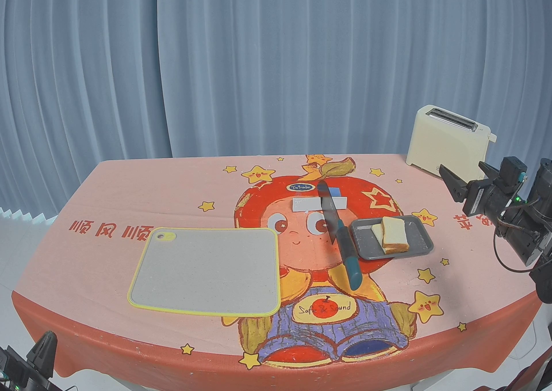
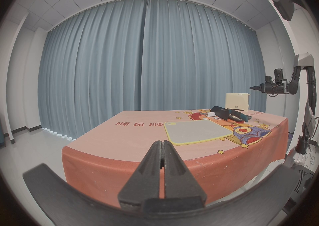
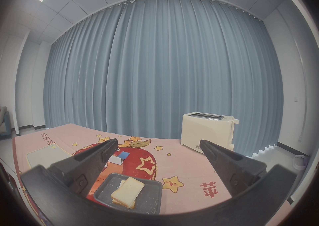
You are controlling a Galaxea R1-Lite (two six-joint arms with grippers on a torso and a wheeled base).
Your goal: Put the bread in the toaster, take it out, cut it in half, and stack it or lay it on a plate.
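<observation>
Fingers of the left claw point(image 2: 162, 144) are pressed together on nothing; it hangs off the near-left corner of the pink cartoon-cloth bench point(image 1: 115, 196). Next you see the grey rectangular cutting board with yellow rim point(image 1: 207, 271), lying flat. Right of it lies the dark-bladed knife with teal handle point(image 1: 343, 240), its blade across a small white block point(image 1: 305, 204). Just beside the handle, two tan bread slices point(image 1: 394, 234) overlap in the grey rectangular tray point(image 1: 421, 240). The cream toaster point(image 1: 449, 142) stands far right. The right claw point(image 1: 461, 167) is spread wide, holding nothing, near it.
</observation>
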